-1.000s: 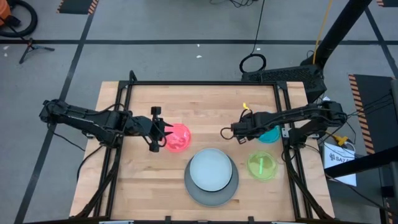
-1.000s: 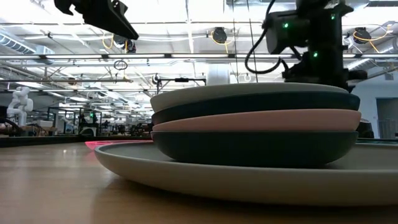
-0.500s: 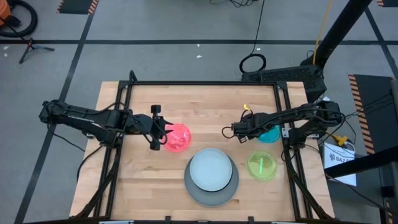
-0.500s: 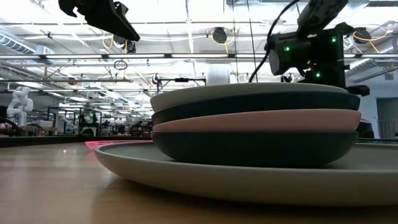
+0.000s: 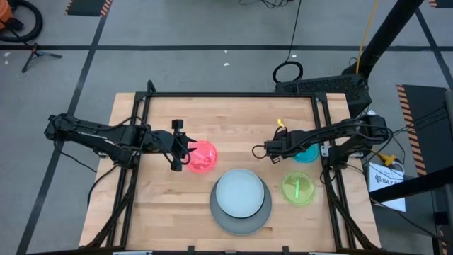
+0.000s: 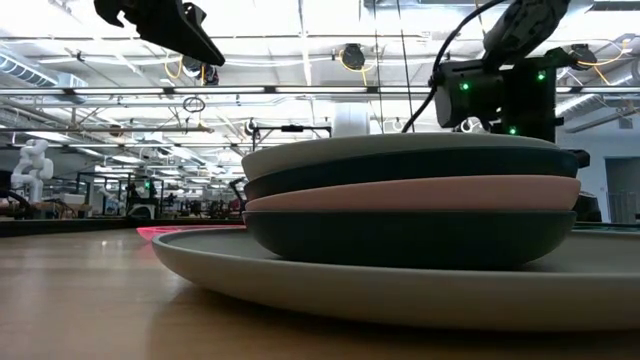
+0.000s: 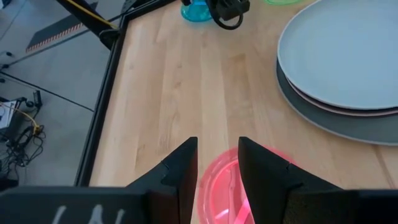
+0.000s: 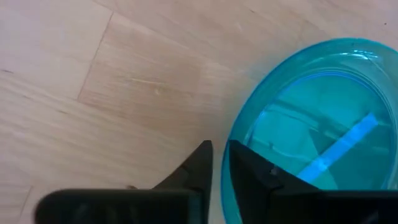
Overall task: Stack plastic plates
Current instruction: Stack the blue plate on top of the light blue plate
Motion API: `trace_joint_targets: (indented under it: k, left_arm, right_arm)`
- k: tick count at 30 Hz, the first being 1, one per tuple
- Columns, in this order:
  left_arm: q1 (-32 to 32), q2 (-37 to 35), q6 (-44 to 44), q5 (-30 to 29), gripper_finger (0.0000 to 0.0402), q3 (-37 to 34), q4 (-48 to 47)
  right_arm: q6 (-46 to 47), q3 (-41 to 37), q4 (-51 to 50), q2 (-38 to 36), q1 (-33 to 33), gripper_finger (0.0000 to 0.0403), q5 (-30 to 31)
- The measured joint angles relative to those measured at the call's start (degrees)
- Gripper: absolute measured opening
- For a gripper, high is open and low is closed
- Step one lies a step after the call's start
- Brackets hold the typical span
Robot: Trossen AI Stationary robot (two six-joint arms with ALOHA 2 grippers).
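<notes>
Right gripper [image 8: 214, 163] fingers nearly pressed together at teal plate [image 8: 311, 130] rim; could nudge plate across counter [image 5: 233, 120]. Left gripper [image 7: 217, 162] fingers slightly spread over magenta plate [image 7: 227, 186].

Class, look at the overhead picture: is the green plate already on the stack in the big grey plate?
No: the green plate lies alone on the wood, right of the grey plate and clear of the stack.

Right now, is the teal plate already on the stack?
No. The teal plate lies flat on the table, apart from the stack, beside the right gripper.
</notes>
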Motion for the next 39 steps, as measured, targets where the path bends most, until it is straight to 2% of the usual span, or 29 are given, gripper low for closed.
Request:
trace_joint_targets:
  k: [5, 15, 24, 30, 35, 39]
  left_arm:
    - [0.0, 0.0, -0.21, 0.0, 0.0122, 0.0, -0.02]
    - [0.0, 0.0, -0.4, 0.0, 0.0122, 0.0, 0.09]
    - [0.0, 0.0, -1.57, 0.02, 0.0122, 0.0, 0.15]
    - [0.0, 0.0, -2.26, 0.02, 0.0122, 0.0, 0.13]
    - [0.0, 0.0, -3.23, 0.02, 0.0122, 0.0, 0.0]
    - [0.0, 0.0, -3.58, 0.02, 0.0122, 0.0, -0.02]
  right_arm:
    - [-1.42, 0.0, 1.2, 1.08, 0.02, 0.0005, -0.14]
    - [-6.55, 2.42, 1.44, 0.53, 0.9, 0.0003, -0.32]
    - [-14.0, 13.92, -4.34, 0.51, 3.84, 0.0001, 7.24]
    - [-20.41, 22.94, -4.17, 0.51, 7.66, 0.0001, 10.24]
    - [-26.13, 28.77, -1.18, 0.51, 12.85, 0.0, 9.93]
    - [-32.75, 31.35, 5.45, 0.49, 17.61, 0.0, 3.53]
